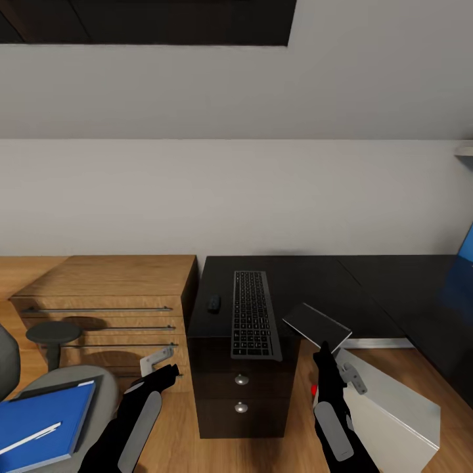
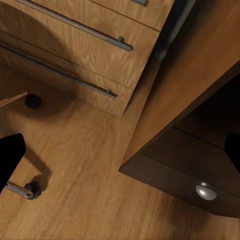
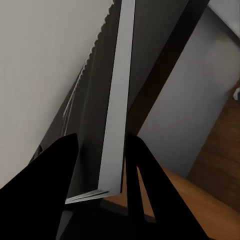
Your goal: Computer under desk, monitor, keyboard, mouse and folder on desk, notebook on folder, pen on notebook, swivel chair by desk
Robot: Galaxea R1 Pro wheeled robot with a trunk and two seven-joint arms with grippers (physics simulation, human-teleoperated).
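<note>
Head view: right jaws [image 1: 324, 349] pinch notebook [image 1: 316, 325] over desk [image 1: 368, 289] edge; left jaws' [image 1: 165, 365] state unclear.

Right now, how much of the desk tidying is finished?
Done: the keyboard and mouse lie on the desk.
In hand: the right gripper holds the notebook above the desk's edge.
Left: the folder, with the pen on it, sits on the swivel chair.

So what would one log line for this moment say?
right gripper: shut on notebook, at desk edge | left gripper: free | keyboard, mouse: on desk | folder, pen: on chair
</note>
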